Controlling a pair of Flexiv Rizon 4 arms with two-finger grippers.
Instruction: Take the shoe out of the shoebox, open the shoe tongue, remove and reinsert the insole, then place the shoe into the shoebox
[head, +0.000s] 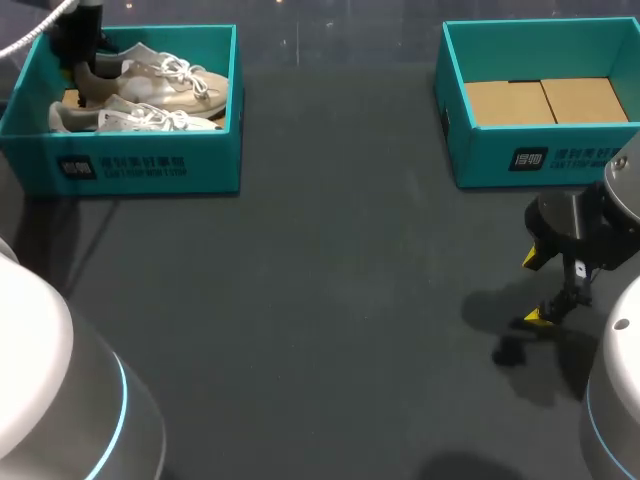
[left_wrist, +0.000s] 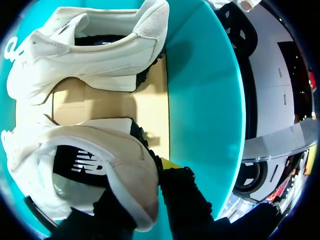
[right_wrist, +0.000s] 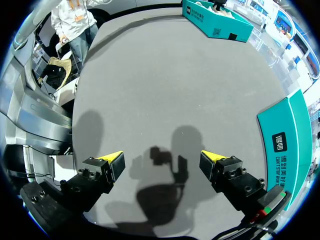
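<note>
Upper left of the head view: teal left box on the dark desk, two white laced shoes inside, side by side, toes toward the right. Left arm comes down from the upper left corner into the box's left end, over the heels. Left wrist view: left claw clenched on the heel of the shoe, one dark finger inside the collar, the other outside the heel with its yellow tip showing against it. The shoe rests on the box's brown cardboard floor, its opening facing the camera, with a dark insole visible inside. The second shoe lies ahead of the claw, parallel to the held one and apart from it, with its heel near the teal wall. Centre of the head view: bare desk. Upper right: right box, teal, open, with only its cardboard floor showing, well apart from the left box. Lower right: right arm enters from the right edge, with the right claw below the right box, over the desk. Right wrist view: right claw released, yellow tips wide apart with nothing between them. Its shadow falls on the grey desk ahead, and a corner of the right box stands beside it.
</note>
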